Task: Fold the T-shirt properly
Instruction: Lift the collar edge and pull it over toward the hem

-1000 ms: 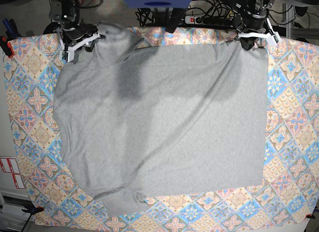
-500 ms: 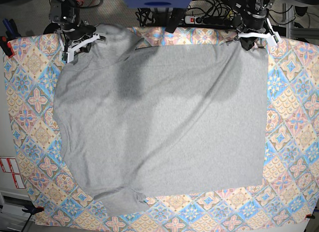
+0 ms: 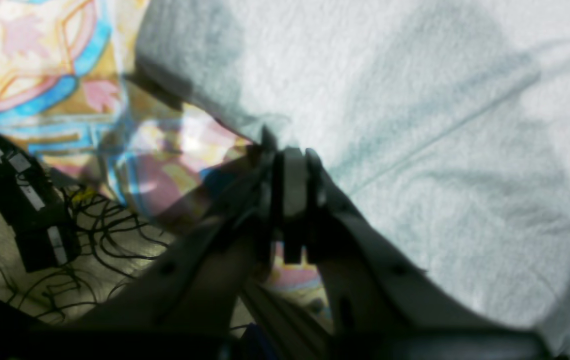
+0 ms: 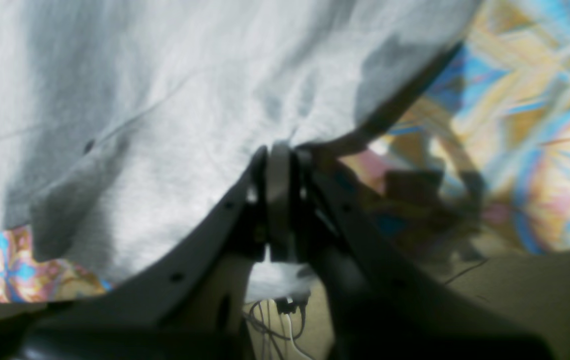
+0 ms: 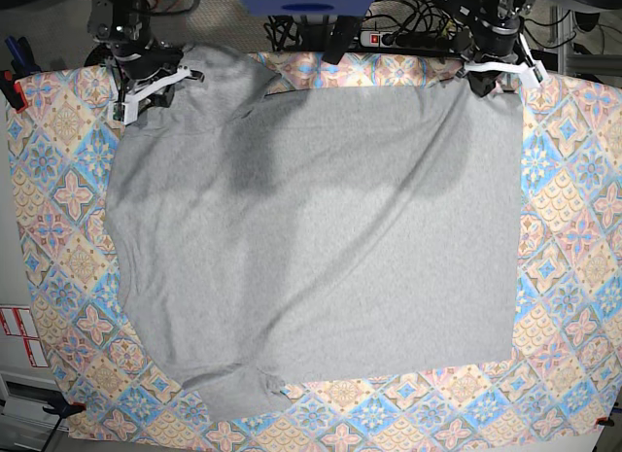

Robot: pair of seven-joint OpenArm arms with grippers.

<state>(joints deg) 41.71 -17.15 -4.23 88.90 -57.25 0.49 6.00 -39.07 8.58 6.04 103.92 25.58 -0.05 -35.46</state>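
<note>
Two grippers, left gripper and right gripper, each pinch a far corner of the T-shirt, which lies flat on the patterned cloth (soft, light, limp). Corners and hems look best to hold.
</note>
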